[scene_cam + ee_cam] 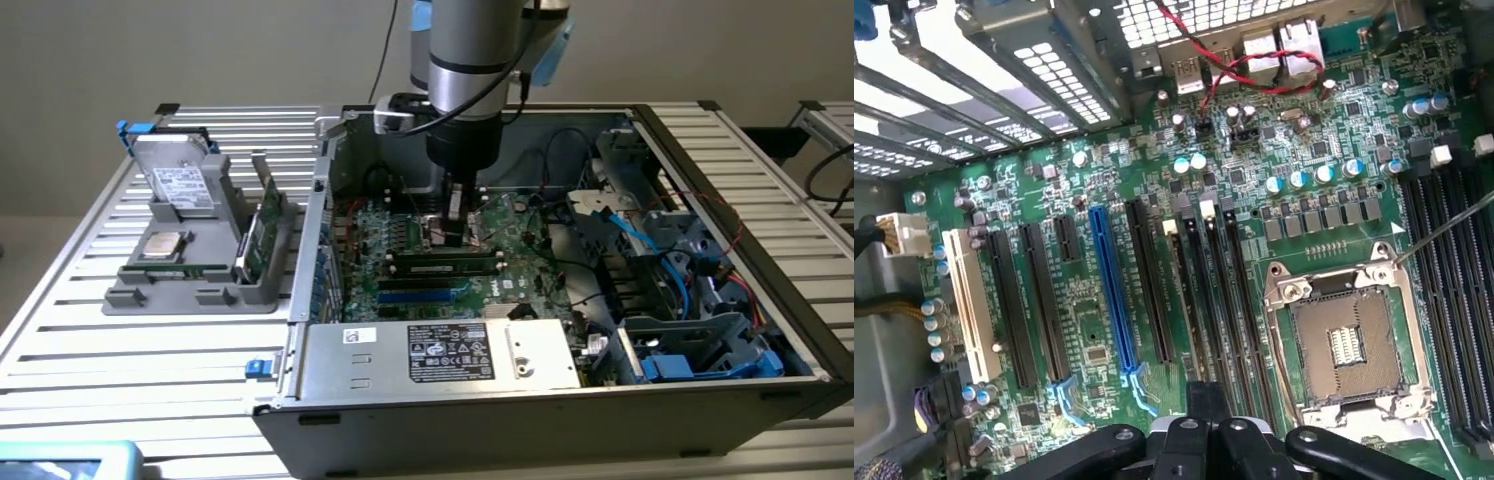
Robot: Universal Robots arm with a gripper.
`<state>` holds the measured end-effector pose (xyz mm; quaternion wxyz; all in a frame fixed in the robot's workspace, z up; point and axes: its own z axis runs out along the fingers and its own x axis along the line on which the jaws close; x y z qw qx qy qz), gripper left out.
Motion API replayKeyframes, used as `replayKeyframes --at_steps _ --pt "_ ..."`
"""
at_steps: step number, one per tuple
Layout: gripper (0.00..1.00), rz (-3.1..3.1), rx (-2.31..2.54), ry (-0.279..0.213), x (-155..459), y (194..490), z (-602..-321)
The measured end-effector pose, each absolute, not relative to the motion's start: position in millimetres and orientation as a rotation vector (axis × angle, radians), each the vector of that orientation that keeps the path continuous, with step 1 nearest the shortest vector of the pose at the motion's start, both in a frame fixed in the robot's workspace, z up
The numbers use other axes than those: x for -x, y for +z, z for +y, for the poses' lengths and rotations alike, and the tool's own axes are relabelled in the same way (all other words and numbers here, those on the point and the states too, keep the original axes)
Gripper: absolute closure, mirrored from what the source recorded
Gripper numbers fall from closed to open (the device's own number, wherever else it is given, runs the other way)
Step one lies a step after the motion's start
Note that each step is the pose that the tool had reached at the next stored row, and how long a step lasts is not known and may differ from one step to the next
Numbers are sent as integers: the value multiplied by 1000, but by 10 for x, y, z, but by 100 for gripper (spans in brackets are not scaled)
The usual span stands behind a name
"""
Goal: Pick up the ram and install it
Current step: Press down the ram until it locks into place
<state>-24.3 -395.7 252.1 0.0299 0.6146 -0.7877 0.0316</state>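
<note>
My gripper reaches down inside the open computer case, just above the green motherboard. It is shut, and I see nothing between its black fingers. In the wrist view the gripper hovers over the near end of a group of long black memory slots beside the CPU socket. In the exterior view a slim stick that looks like the ram lies along a black slot just in front of the gripper. Whether it is fully seated I cannot tell.
A grey holder outside the case on the exterior view's left carries a hard drive and an upright green board. A power supply box fills the case front. Blue and black cables crowd the drive bays on the exterior view's right.
</note>
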Motion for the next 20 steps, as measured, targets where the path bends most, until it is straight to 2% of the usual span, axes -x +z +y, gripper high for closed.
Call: replayKeyframes --at_steps 20 --pt "89 -2666 -1548 65 243 2516 -3956"
